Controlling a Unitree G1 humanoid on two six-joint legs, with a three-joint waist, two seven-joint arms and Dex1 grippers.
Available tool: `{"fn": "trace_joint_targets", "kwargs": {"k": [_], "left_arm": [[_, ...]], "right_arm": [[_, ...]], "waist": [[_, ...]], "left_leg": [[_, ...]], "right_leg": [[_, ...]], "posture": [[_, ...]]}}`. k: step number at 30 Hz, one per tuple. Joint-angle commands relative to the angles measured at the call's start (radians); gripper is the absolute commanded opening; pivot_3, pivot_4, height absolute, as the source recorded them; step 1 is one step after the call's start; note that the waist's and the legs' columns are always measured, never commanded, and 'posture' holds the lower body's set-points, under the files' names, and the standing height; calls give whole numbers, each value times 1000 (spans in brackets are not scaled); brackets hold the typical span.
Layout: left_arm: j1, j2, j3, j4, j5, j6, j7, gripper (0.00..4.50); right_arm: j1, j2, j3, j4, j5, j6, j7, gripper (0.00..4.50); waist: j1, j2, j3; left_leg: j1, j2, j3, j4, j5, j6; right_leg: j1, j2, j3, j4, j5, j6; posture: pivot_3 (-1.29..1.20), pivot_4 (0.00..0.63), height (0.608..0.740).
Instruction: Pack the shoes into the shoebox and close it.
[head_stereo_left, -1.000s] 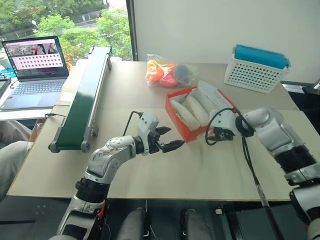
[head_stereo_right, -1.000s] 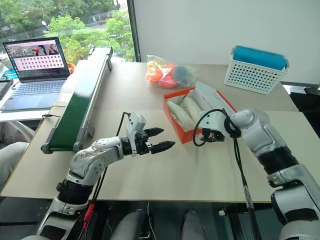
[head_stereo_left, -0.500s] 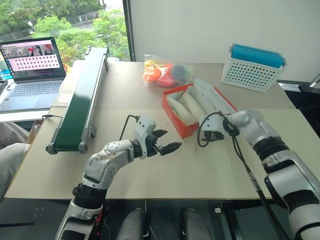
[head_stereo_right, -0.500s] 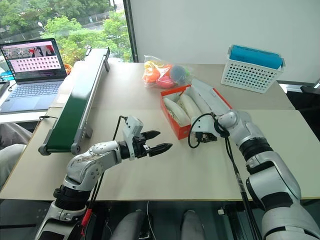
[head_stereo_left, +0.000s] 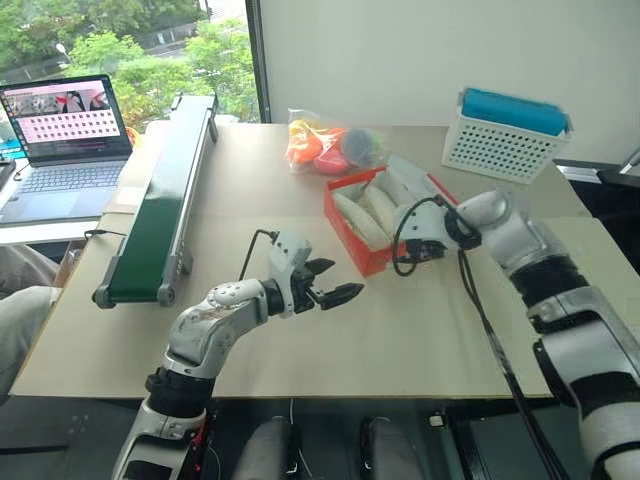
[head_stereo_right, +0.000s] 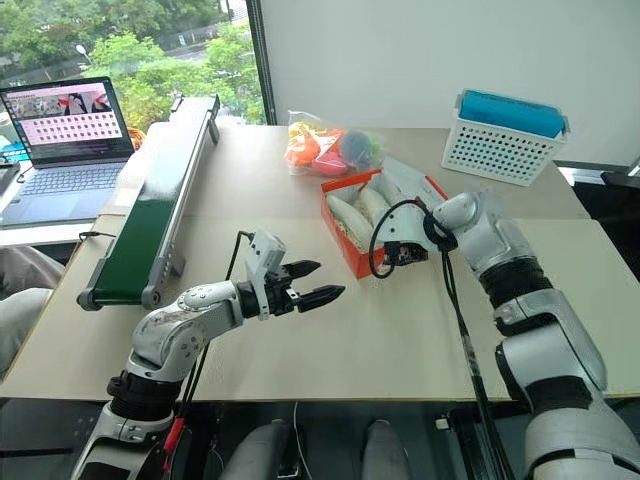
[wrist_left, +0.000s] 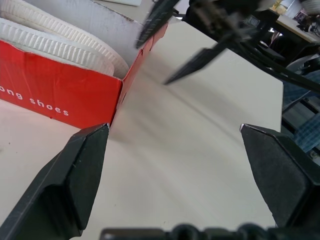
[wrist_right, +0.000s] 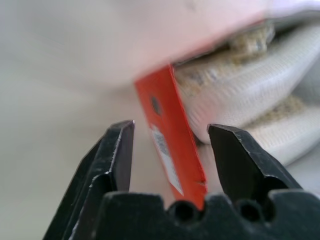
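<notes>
The red-orange shoebox (head_stereo_left: 352, 240) stands open at mid-table, its lid (head_stereo_left: 425, 185) folded back to the right. Both cream shoes (head_stereo_left: 365, 215) lie side by side inside. My right gripper (head_stereo_right: 390, 255) is at the box's near right corner. In the right wrist view its open fingers (wrist_right: 117, 150) straddle the red wall (wrist_right: 170, 140) without touching it, the shoes (wrist_right: 240, 95) just beyond. My left gripper (head_stereo_left: 340, 292) hovers open and empty over the table, left of the box. The left wrist view looks past the box (wrist_left: 50, 95) toward the right gripper (wrist_left: 151, 65).
A bag of colourful toys (head_stereo_left: 330, 145) lies just behind the box. A white perforated basket (head_stereo_left: 505, 150) with a blue item stands at the back right. A long green conveyor (head_stereo_left: 165, 200) runs along the left side, with a laptop (head_stereo_left: 65, 130) beyond it.
My right gripper has moved away from me and slightly left, from just in front of the box to straddling its wall. The left gripper has stayed put.
</notes>
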Motion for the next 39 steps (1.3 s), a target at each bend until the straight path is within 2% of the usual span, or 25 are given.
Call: {"fn": "trace_joint_targets", "kwargs": {"k": [1, 7, 11, 15, 18, 19, 21, 24, 28, 33, 36, 39], "left_arm": [[11, 2, 10, -63, -23, 13, 2, 4500], [24, 0, 17, -76, -23, 27, 10, 4500], [16, -2, 21, -67, -21, 26, 12, 4500], [9, -3, 21, -53, -18, 21, 10, 4500], [3, -9, 16, -44, -15, 17, 9, 4500], [1, -10, 15, -42, -14, 16, 9, 4500], [-4, -12, 14, -37, -13, 15, 6, 4500], [-12, -11, 13, -31, -11, 14, 0, 4500], [-20, -7, 14, -21, -8, 10, -6, 4500], [-37, -9, 11, -13, -6, 11, -9, 4500], [-42, -10, 9, -6, -4, 9, -13, 4500], [-44, -11, 7, -5, -3, 8, -14, 4500]], "right_arm": [[-88, 28, -8, 173, -48, -85, -105, 2854], [-82, 90, 18, 355, -100, -164, -153, 2854], [-80, 105, 0, 378, -89, -179, -109, 2854], [-68, 102, -11, 348, -73, -191, -51, 2025], [-59, 108, -19, 315, -67, -184, -28, 825], [-57, 111, -21, 304, -66, -178, -23, 662], [-43, 113, -25, 255, -56, -164, 9, 24], [24, 105, -28, 72, -19, -110, 106, 24], [137, 106, -31, -198, 15, 8, 163, 24], [280, 145, -14, -573, 50, 234, 221, 24], [303, 161, -11, -648, 41, 311, 218, 24], [295, 185, -15, -614, 4, 340, 155, 24]], "waist": [[-2, 0, 0], [-5, 0, 0], [-4, 0, 0], [-4, 0, 0], [-4, 0, 0], [-4, 0, 0], [-5, 0, 0], [-5, 0, 0], [-10, 0, 0], [-9, 0, 0], [-6, 0, 0], [-2, 0, 0]], "left_leg": [[0, 0, 0, 0, 0, 0], [0, 0, 0, 0, 0, -1], [0, 0, 0, 0, 1, -1], [0, 0, 0, 0, 1, -1], [0, 0, 0, 0, 1, -1], [0, 0, 0, 0, 1, -1], [0, 0, 0, 0, 1, -1], [0, 1, 0, 0, 1, -1], [0, 1, 0, 0, 1, -1], [2, 2, -1, 0, 1, -2], [2, 1, -1, 0, 1, -2], [2, 1, -1, 0, 1, -2]], "right_leg": [[0, 0, 0, 0, 0, 0], [1, 1, 0, 0, 0, 0], [1, 1, 0, 1, 0, 0], [1, 1, 0, 0, 0, 0], [1, 1, 0, 0, 0, 0], [1, 1, 0, 0, 0, 0], [1, 1, 0, 1, 0, 0], [1, 1, 0, 1, 0, 0], [1, 2, 0, 0, 0, 0], [1, 2, 0, 2, 0, 0], [1, 2, 0, 2, 0, 0], [1, 1, 0, 2, 0, 0]], "posture": [[0, 150, 699], [0, 150, 699], [0, 150, 699], [0, 150, 699], [0, 150, 699], [0, 150, 699], [0, 150, 699], [0, 150, 699], [0, 150, 699], [0, 150, 699], [0, 150, 699], [0, 150, 699]]}}
